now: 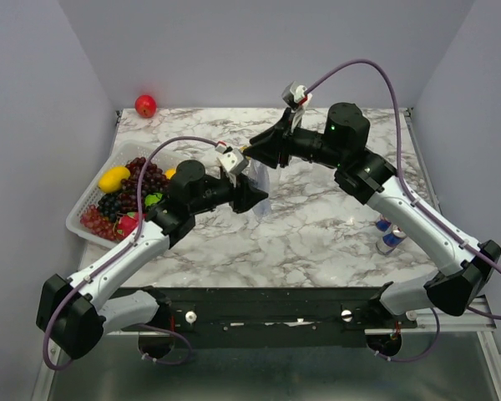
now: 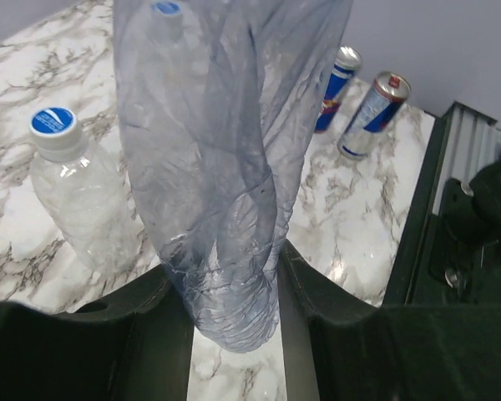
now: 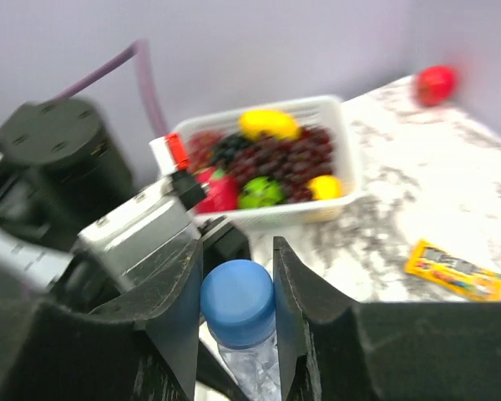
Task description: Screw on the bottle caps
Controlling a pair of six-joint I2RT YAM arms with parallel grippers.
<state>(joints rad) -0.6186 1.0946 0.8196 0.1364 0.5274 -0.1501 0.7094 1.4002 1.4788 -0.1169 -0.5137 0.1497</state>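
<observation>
My left gripper (image 2: 231,280) is shut on the lower body of a slim blue-tinted bottle (image 2: 225,150), holding it above the table near the middle (image 1: 263,180). My right gripper (image 3: 237,259) is shut on a blue bottle cap (image 3: 238,301) that sits on this bottle's neck. A wider clear bottle (image 2: 75,209) with a blue cap (image 2: 53,122) on it stands on the table right of the middle. A third blue cap (image 2: 167,8) shows through the held bottle, on a bottle behind it.
A white basket (image 1: 88,200) of fruit stands at the table's left edge. Two blue-and-silver cans (image 2: 376,113) stand at the right. A red apple (image 1: 145,105) lies at the back left. A yellow wrapped bar (image 3: 455,269) lies on the marble.
</observation>
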